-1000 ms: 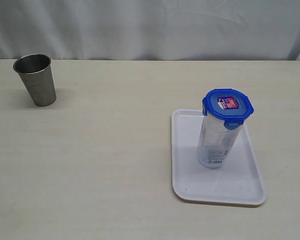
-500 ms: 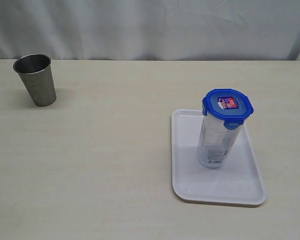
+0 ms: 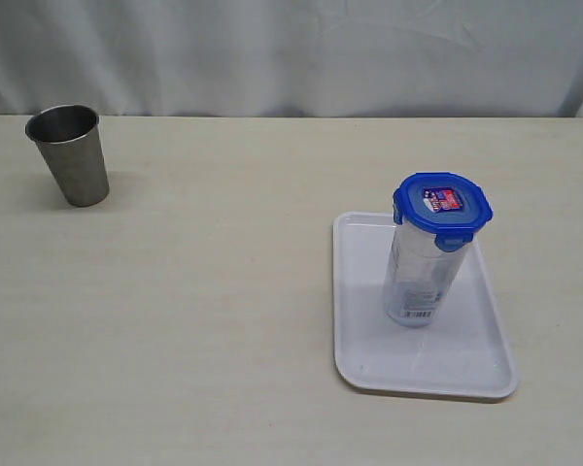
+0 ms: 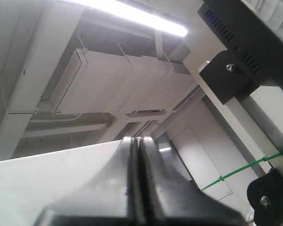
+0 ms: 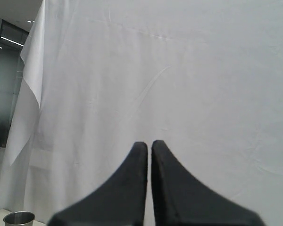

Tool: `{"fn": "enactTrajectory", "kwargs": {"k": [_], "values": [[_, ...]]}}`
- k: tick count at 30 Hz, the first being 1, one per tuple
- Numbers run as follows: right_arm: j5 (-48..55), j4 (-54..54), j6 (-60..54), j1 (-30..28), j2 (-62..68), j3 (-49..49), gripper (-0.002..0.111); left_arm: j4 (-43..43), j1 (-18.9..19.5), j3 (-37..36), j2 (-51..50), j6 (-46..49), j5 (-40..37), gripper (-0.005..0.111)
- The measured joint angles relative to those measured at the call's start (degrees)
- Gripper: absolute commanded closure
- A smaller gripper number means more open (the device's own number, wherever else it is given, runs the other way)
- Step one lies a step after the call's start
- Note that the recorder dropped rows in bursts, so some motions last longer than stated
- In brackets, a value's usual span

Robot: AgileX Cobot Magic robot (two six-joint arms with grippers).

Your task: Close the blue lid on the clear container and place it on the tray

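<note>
Sitting on the tray (image 3: 367, 361), the clear container (image 3: 415, 277) wears the blue lid (image 3: 442, 204); both jaws closed.

No legible txt: the red-and-white sticker (image 3: 441, 200) atop the blue lid (image 3: 469, 216) and the printed label (image 3: 420, 312) w/ barcode-like stripes nr the clear container (image 3: 420, 267) base are both too small to read.

- The print on the sticker of the blue lid (image 3: 442, 206) is too small to be read
- The label near the base of the clear container (image 3: 416, 272) cannot be made out
- The steel cup (image 5: 19, 219) is cut off by the edge of the right wrist view
- Of the left pincer (image 4: 137, 140) and the right pincer (image 5: 148, 144) only the tips are shown, the rest being cut off
</note>
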State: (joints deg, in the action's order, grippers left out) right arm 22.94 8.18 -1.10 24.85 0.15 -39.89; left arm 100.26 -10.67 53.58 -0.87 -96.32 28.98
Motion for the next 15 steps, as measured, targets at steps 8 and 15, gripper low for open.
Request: {"fn": "enactTrajectory", "kwargs": {"k": [8, 15], "values": [[0.0, 0.0, 0.0, 0.0, 0.0, 0.0, 0.104, 0.0, 0.0, 0.0, 0.0, 0.0, 0.4, 0.107], [0.0, 0.0, 0.0, 0.0, 0.0, 0.0, 0.104, 0.0, 0.0, 0.0, 0.0, 0.0, 0.4, 0.107]]}}
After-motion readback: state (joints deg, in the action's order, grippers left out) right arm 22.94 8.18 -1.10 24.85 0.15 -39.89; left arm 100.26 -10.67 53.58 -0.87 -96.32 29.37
